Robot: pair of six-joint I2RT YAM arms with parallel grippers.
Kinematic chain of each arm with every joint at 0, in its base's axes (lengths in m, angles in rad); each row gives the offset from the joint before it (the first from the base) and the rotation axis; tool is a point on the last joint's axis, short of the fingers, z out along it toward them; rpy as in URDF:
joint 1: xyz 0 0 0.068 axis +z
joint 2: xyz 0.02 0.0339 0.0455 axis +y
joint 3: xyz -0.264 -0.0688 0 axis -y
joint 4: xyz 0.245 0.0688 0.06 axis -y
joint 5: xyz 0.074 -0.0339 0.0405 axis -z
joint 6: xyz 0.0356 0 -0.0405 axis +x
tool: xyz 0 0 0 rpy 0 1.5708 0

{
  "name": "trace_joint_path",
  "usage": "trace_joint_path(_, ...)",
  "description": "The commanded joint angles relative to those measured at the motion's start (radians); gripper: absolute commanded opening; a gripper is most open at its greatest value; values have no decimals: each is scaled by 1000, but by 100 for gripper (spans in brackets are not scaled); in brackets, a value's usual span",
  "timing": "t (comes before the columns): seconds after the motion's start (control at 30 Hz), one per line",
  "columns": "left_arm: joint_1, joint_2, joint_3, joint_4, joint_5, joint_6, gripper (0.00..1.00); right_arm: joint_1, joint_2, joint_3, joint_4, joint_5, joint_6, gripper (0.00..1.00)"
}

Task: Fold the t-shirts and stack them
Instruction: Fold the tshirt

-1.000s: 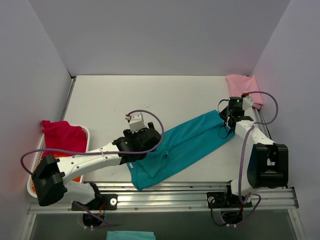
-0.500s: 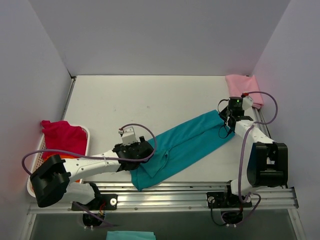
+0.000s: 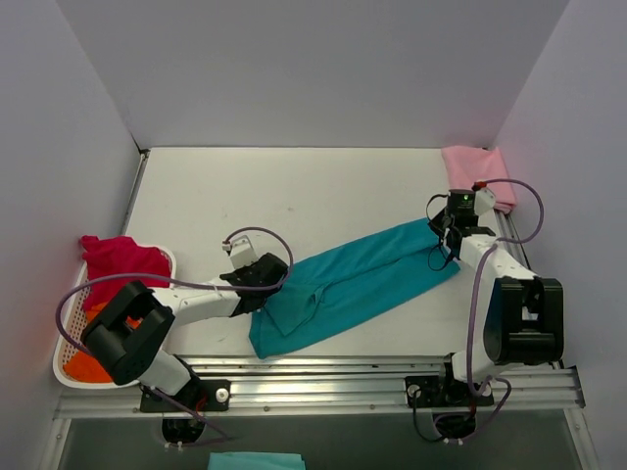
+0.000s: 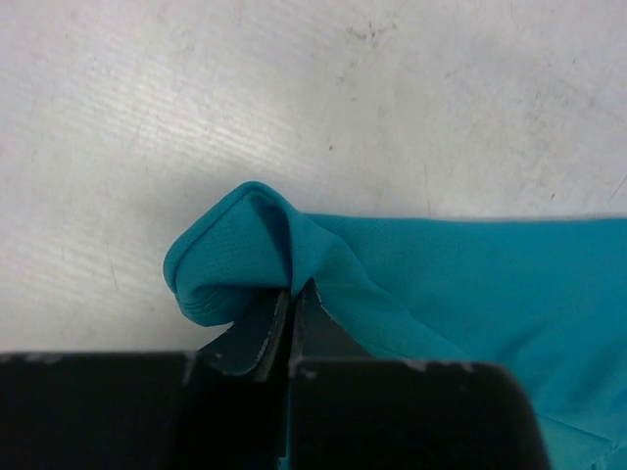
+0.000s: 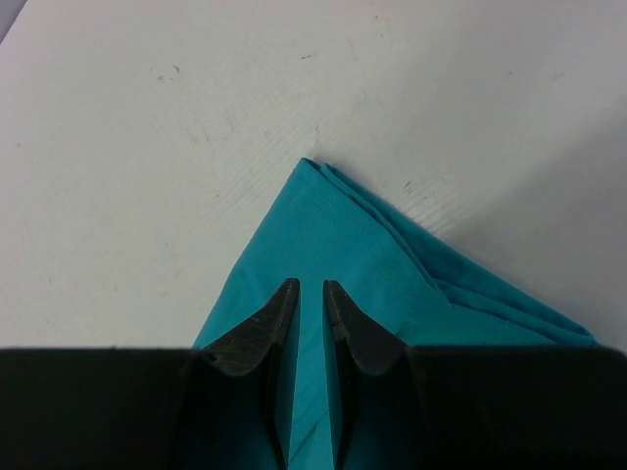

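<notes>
The teal t-shirt lies in a long diagonal band from the near middle of the table toward the right arm. My left gripper is shut on a raised fold of its left edge, with the jaws pressed together on the cloth. At the far-right corner of the same shirt, my right gripper hovers above the cloth with a narrow gap between its fingers. A pale pink t-shirt lies folded at the back right. The magenta-red t-shirt hangs over the basket, and orange cloth shows inside it.
A white plastic basket stands at the table's left edge beside the left arm. Grey walls close in the left, back and right sides. A metal rail runs along the near edge. The right arm's cable loops next to the pink shirt.
My left gripper was open over the teal shirt's near end. It has moved left to the shirt's edge and shut on a fold, shifting that end slightly. The right gripper has not moved.
</notes>
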Motion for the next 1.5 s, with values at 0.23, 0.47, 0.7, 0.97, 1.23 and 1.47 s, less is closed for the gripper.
trace_joint_path(0.23, 273, 199, 330, 44, 60, 252, 2, 2, 137, 86, 81, -22, 45, 12)
trace_joint_path(0.47, 474, 757, 1021, -34, 231, 511, 2, 8, 277, 202, 89, -51, 44, 12)
trace_joint_path(0.7, 562, 1230, 2221, -607, 364, 633, 94, 5, 268, 233, 89, -62, 28, 15)
trace_joint_path(0.97, 579, 470, 1335, -95, 278, 636, 94, 9, 237, 201, 108, -68, 24, 16)
trace_joint_path(1.23, 493, 195, 941, -82, 416, 483, 94, 17, 182, 150, 109, -63, 36, 17)
trace_joint_path(1.47, 150, 198, 490, 180, 405, 177, 97, 17, 73, 92, 103, -69, 21, 36)
